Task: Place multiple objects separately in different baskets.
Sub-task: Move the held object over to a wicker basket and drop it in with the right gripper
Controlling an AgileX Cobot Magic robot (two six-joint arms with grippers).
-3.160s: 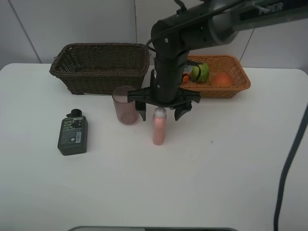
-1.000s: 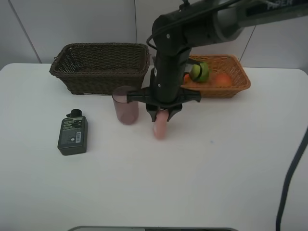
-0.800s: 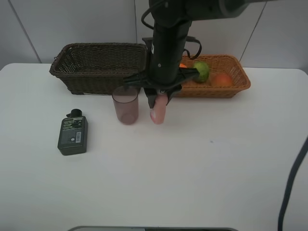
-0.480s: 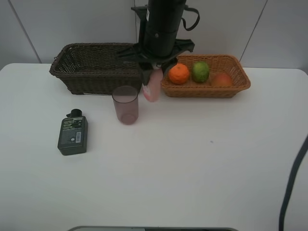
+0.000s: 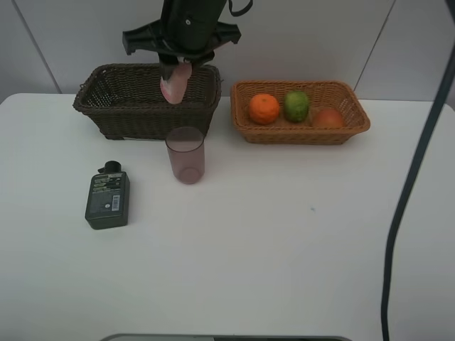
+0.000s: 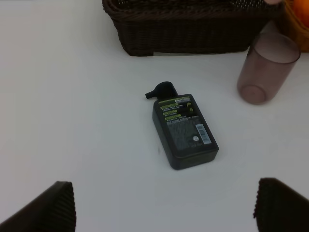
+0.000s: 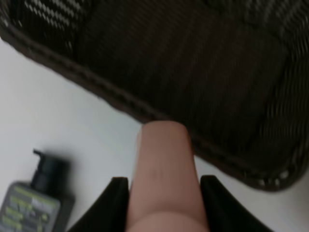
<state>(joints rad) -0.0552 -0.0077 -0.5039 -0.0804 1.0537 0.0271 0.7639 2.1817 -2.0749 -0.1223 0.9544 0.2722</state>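
My right gripper (image 5: 178,65) is shut on the slim pink bottle (image 5: 174,84) and holds it in the air above the front wall of the dark brown basket (image 5: 131,114). In the right wrist view the bottle (image 7: 164,174) hangs over that basket's rim (image 7: 145,113). The light tan basket (image 5: 306,135) holds the orange (image 5: 264,109), the green fruit (image 5: 296,105) and the peach (image 5: 328,117). The pink cup (image 5: 185,155) stands in front of the dark basket. The dark green flask (image 5: 106,199) lies flat to its left. My left gripper (image 6: 164,210) is open above the table, short of the flask (image 6: 183,128).
The white table (image 5: 284,234) runs wide in front of both baskets. A black cable (image 5: 409,185) hangs down the right side. The cup (image 6: 267,67) stands close to the dark basket's front wall (image 6: 193,36).
My right gripper has lifted the pink bottle off the table beside the cup and carried it up and to the left, over the dark basket. The left gripper has not moved.
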